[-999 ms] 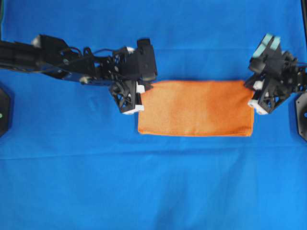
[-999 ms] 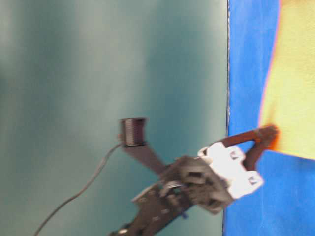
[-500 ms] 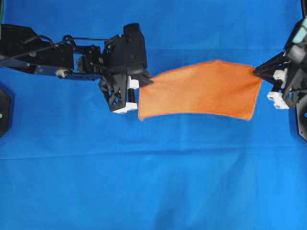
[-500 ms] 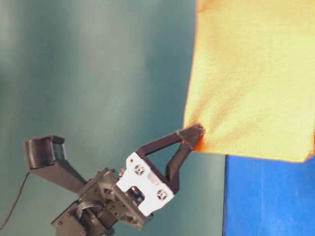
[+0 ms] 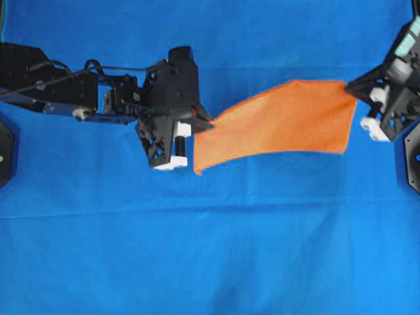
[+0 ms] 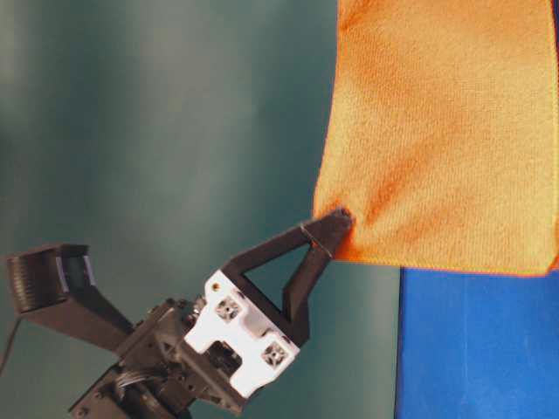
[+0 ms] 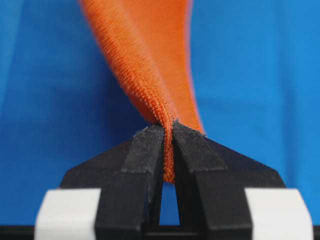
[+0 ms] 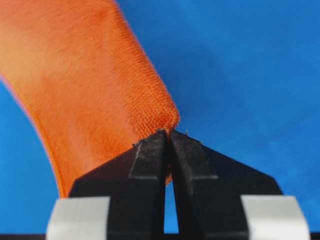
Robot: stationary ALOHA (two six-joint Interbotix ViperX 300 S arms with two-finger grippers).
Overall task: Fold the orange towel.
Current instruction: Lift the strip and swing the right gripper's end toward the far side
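Observation:
The orange towel [image 5: 279,125], folded to a long strip, hangs in the air between my two grippers above the blue sheet [image 5: 210,249]. My left gripper [image 5: 203,123] is shut on the towel's left end; the left wrist view shows the hem [image 7: 167,150] pinched between the black fingers [image 7: 145,160]. My right gripper [image 5: 351,85] is shut on the towel's upper right corner [image 8: 160,112], about as high as the left end. In the table-level view the towel [image 6: 445,131] hangs as a sheet with one gripper [image 6: 341,218] pinching its lower corner.
The large blue cloth covers the whole table under the towel. Black arm bases sit at the left edge [image 5: 5,151] and right edge [image 5: 413,157]. A teal wall [image 6: 157,131] backs the table-level view.
Both grippers lifted the towel off the blue sheet. The right end rose up and further back; the left end came up and shifted slightly toward the front, so the towel now slants.

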